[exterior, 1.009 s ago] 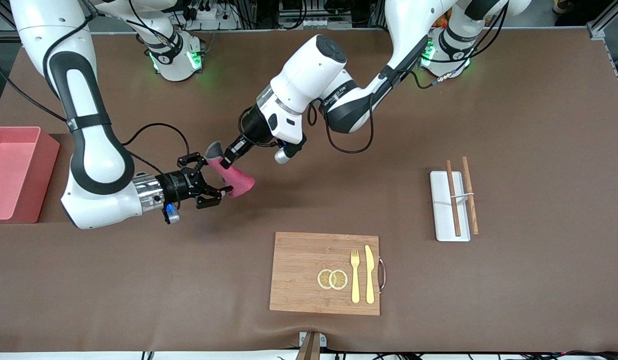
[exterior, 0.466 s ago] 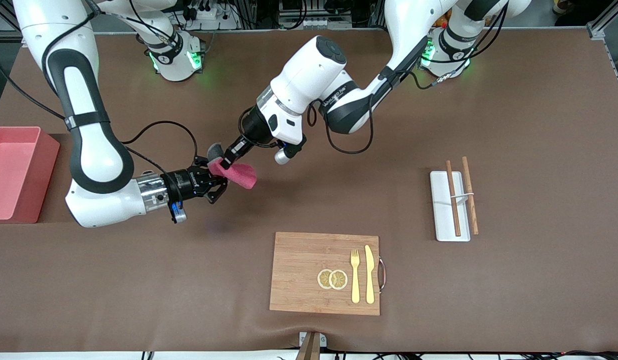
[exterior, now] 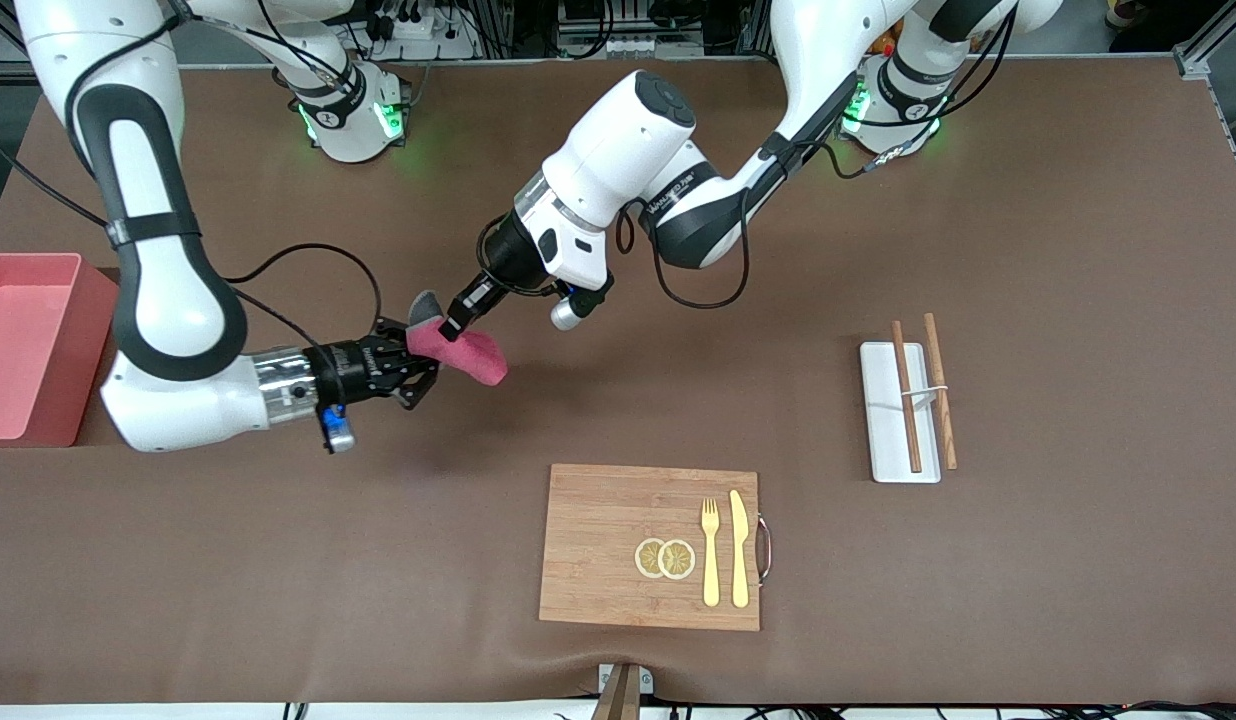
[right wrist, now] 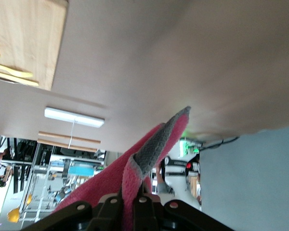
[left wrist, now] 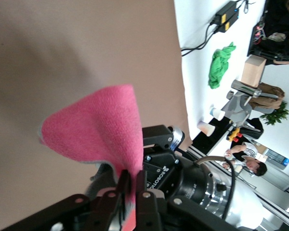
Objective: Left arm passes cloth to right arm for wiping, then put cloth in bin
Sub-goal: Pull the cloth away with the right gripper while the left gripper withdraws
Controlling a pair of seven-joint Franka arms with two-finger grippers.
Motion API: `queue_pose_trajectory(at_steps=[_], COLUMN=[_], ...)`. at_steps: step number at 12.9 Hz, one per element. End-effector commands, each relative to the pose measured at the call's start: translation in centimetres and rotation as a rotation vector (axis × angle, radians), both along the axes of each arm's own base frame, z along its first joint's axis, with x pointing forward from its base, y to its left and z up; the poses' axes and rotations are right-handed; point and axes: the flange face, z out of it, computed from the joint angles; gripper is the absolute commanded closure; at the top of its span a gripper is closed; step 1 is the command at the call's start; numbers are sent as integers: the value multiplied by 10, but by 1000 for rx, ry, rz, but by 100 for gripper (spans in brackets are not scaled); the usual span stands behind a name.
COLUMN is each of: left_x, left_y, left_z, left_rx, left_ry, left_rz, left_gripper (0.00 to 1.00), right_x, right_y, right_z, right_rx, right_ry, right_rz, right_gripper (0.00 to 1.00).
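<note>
Since a second ago, right tool [exterior: 410,368] closed in and clamped on cloth [exterior: 460,353]; left tool [exterior: 456,318] pinched on cloth's upper edge as before. Cloth aloft over bare surface [exterior: 1078,250], midway between both arms, well apart from bin [exterior: 66,345]. Risk: double grip tugging cloth, or drop if left releases early. Cloth crimson, grey backing, folded, drooping.

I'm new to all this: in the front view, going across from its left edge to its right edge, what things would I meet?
Bin → right tool, shut on the cloth → cloth, gripped by both tools above the table → board → fork → knife → tray.
</note>
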Motion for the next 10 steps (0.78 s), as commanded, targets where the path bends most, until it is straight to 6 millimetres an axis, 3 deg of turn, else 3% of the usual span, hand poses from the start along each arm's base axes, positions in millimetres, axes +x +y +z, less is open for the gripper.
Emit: queue_pose_trajectory(at_steps=[1, 2, 5, 7, 8, 10], left_x=[16, 23, 46, 81, 89, 104], left_y=[33, 55, 124, 199, 225, 290], left_z=[50, 73, 109, 119, 120, 117], left_rx=[54, 109, 299, 402, 480, 650], left_ry=[-7, 7, 43, 84, 81, 91], left_rz=[33, 45, 47, 86, 18, -151], left_gripper=[0, 0, 0, 0, 0, 0], right_x=[-7, -9, -16, -26, -33, -34], right_y=[-25, -38, -122, -189, -209, -208], right_z=[52, 63, 99, 103, 99, 86], right_rx=[-127, -174, -258, -248, -220, -249], right_ry=[-174, -248, -474, -530, -532, -533], right_rz=[102, 160, 330, 413, 442, 485], right_gripper=[100, 100, 100, 100, 100, 100])
